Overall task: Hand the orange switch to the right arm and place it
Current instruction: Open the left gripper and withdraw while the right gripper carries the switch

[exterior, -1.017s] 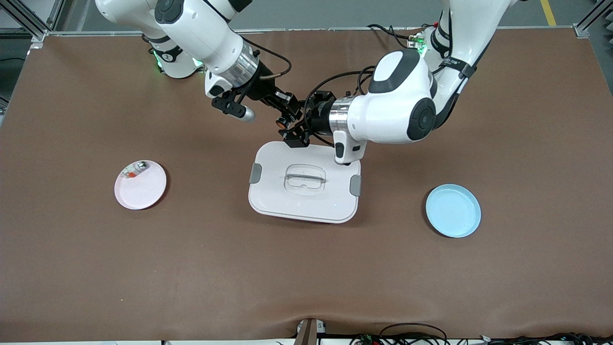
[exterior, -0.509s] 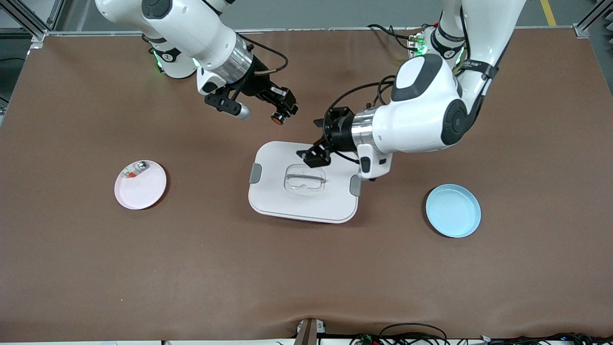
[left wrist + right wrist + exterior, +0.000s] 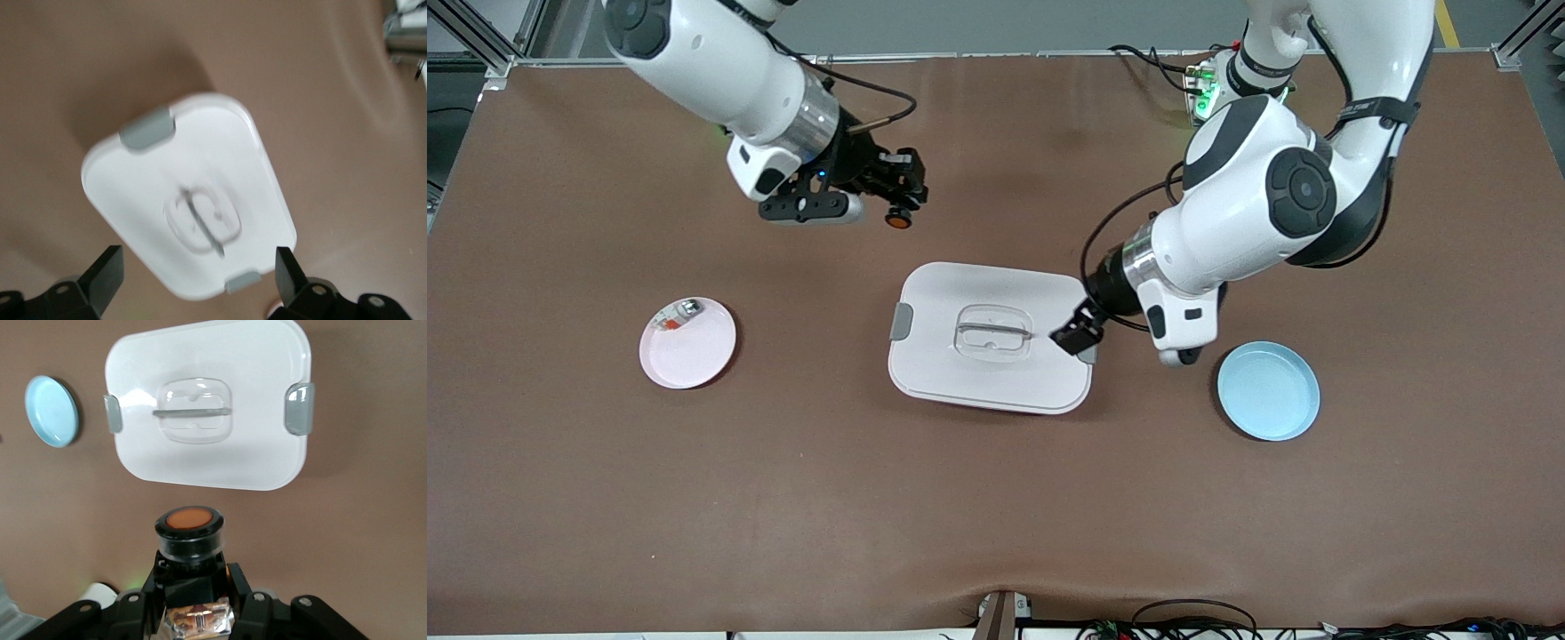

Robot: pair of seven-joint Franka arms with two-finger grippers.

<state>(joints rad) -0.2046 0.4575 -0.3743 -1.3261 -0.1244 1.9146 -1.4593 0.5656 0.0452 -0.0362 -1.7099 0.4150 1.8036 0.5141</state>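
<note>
My right gripper (image 3: pixel 901 206) is shut on the orange switch (image 3: pixel 895 221) and holds it in the air over bare brown table, between the white box and the right arm's base. In the right wrist view the switch (image 3: pixel 190 522) sits upright between the fingers (image 3: pixel 137 600), orange cap showing, with the right gripper (image 3: pixel 193 583) closed on its black body. My left gripper (image 3: pixel 1073 335) is open and empty, high over the edge of the white box at the left arm's end. In the left wrist view its fingers (image 3: pixel 101 273) stand wide apart.
A white lidded box (image 3: pixel 943 373) with grey clips and a clear handle lies mid-table, also in both wrist views (image 3: pixel 220 463) (image 3: pixel 153 193). A pink plate (image 3: pixel 694 356) holds a small clear-silver piece (image 3: pixel 679 314). A blue plate (image 3: pixel 1268 391) lies toward the left arm's end.
The two grippers were together at the switch; the left gripper let go and drew away over the box. The right gripper carried the switch toward the right arm's end.
</note>
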